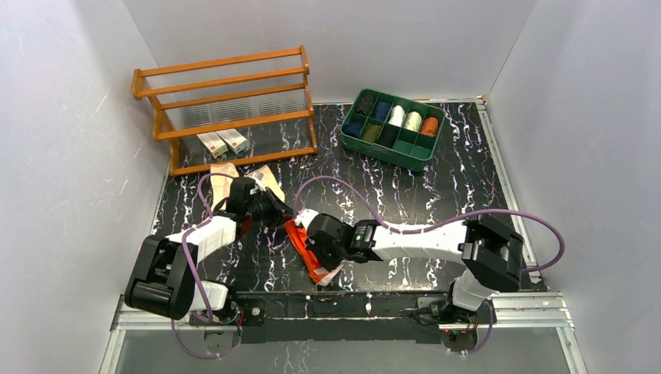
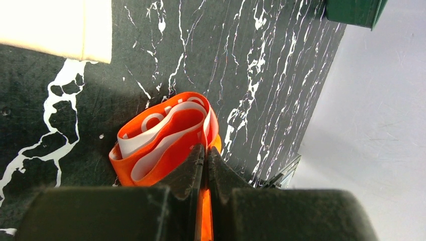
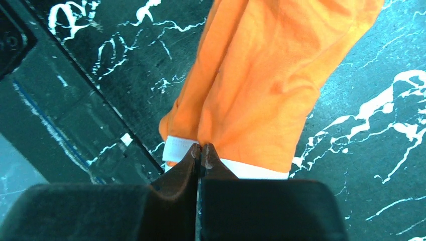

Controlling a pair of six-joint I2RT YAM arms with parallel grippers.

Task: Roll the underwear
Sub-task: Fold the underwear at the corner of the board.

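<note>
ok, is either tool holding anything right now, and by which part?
Both hold the orange underwear. The left tool is pinched on its curled end, and the right tool on the white-trimmed edge.

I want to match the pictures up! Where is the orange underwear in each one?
Top external: the orange underwear lies low centre.
Left wrist: centre, looped, pinched in the left claw.
Right wrist: upper middle, white trim in the right claw.
Shared landmark: the black marbled table under it.

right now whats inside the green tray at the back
The green tray holds rolled cloths in its compartments: a white roll, an orange roll, blue, green and dark ones. Anything beneath them is covered.
</note>
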